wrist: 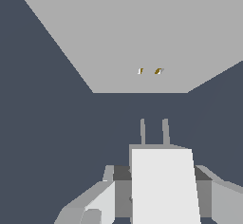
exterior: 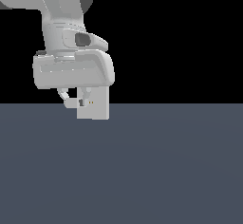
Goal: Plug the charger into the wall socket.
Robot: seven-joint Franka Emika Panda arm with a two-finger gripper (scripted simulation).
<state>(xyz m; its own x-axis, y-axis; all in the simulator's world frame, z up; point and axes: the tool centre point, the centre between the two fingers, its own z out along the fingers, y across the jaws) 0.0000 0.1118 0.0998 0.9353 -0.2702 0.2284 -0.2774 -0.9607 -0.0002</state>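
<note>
Right now the gripper is closed on the charger, with one finger pressed on each side of the block. In the exterior view the gripper hangs low, just above the dark grey floor, and the charger shows only as a small pale bit between the fingers.

From the wrist view, the charger is a plain white block with flat sides. Two thin grey prongs stick out of its front end. Its long way and its prongs point at the wall socket. The prongs are not touching the socket; some floor shows between them.

That socket is a flat, smooth, pale grey square plate standing up on the floor. It has two tiny yellow holes side by side.
</note>
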